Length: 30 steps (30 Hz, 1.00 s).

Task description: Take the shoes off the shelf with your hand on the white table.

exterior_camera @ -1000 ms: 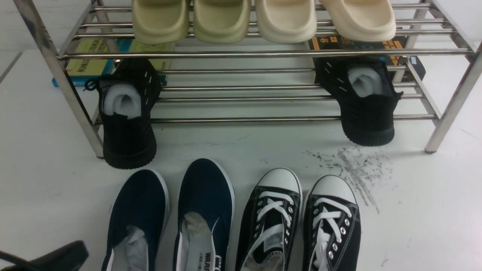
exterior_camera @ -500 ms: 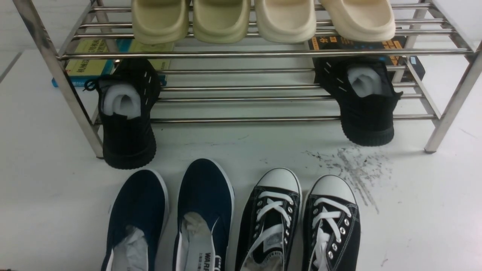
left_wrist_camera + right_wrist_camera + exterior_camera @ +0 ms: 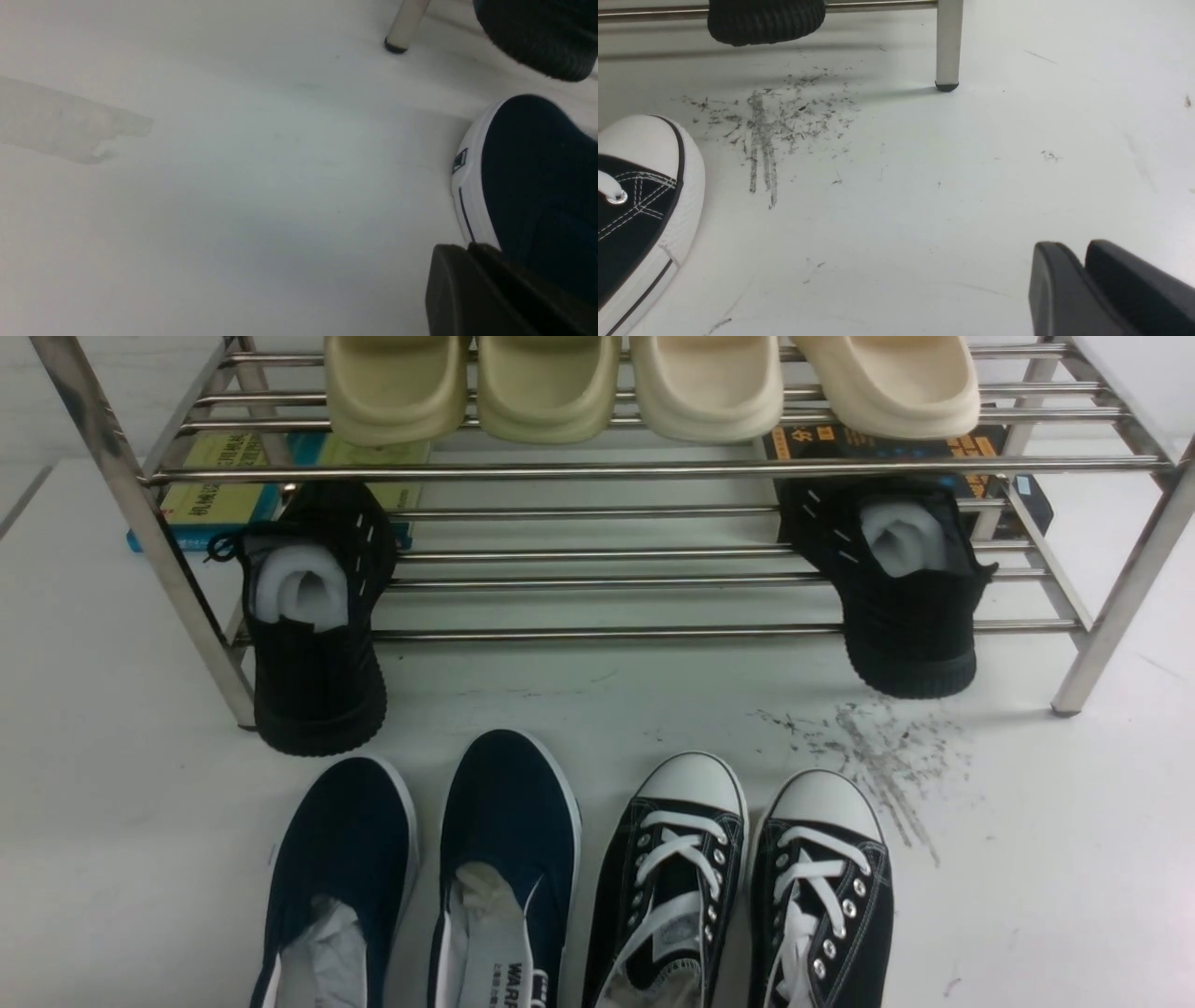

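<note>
The two navy-blue slip-on shoes, the left one (image 3: pixel 341 868) and the right one (image 3: pixel 507 859), stand side by side on the white table (image 3: pixel 112 821) in front of the steel shelf (image 3: pixel 653 469). Neither gripper shows in the front view. In the left wrist view my left gripper (image 3: pixel 469 249) is shut and empty, low over the table beside the toe of a navy shoe (image 3: pixel 532 177). In the right wrist view my right gripper (image 3: pixel 1071 254) is part open and empty over bare table.
Two black lace-up sneakers with white toe caps (image 3: pixel 667 877) (image 3: pixel 822 896) stand right of the navy pair. Black knit sneakers (image 3: pixel 313 616) (image 3: pixel 910 588) hang off the lower tier. Cream slippers (image 3: pixel 551 383) sit on the upper tier. Scuff marks (image 3: pixel 878 756) and a shelf leg (image 3: pixel 948 46) are nearby.
A dark part of the left arm at the front view's bottom left corner has drawn back out of sight. The shoes have not moved.
</note>
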Each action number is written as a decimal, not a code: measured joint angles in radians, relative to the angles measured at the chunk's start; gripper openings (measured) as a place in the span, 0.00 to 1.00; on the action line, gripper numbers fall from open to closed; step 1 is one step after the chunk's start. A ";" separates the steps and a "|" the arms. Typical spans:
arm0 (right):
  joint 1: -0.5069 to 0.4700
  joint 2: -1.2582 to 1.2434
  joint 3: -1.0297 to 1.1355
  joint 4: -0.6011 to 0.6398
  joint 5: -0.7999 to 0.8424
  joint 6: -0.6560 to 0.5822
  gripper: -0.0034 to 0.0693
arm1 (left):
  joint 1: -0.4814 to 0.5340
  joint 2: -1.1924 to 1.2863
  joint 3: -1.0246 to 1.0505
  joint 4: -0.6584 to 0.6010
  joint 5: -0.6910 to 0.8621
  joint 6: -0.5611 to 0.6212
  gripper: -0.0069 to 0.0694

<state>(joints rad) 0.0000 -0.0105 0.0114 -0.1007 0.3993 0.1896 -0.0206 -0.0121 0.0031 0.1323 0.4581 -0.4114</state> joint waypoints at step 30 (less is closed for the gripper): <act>0.000 0.000 0.000 -0.002 -0.001 0.000 0.26 | -0.084 0.000 0.003 -0.013 -0.016 0.001 0.18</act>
<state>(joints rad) 0.0000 -0.0105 0.0114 -0.1031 0.3986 0.1896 -0.1045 -0.0120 0.0062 0.1196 0.4422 -0.4107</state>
